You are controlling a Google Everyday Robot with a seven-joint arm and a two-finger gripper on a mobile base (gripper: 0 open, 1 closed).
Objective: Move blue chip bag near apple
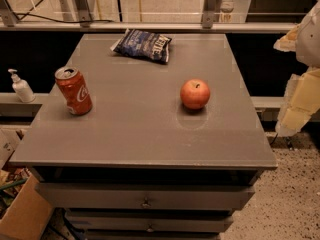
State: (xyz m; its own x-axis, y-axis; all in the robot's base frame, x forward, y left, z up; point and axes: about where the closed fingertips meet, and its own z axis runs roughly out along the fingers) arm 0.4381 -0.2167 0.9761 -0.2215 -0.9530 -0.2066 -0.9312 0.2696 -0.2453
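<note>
The blue chip bag [142, 45] is found lying flat at the far edge of the table [140, 139], a little left of that edge's middle. It is well apart from the apple [195, 94], which is set right of centre, nearer the right edge. The bag's long axis is laid roughly along the far edge, its right end dipped slightly toward the front, with white lettering turned sideways at that end. The pincer [300, 101] is seen off the table, beyond the right edge and above it. It is only partly shown, but it is wide open, and nothing appears to be held. The bag is judged not yet grasped. A reach to the far edge is called for, and the bag is best taken across its short axis, near the middle. It should then be set down just beside the apple without the fruit being nudged, since it could roll. The red soda can [74, 91] near the left edge need not be passed.
</note>
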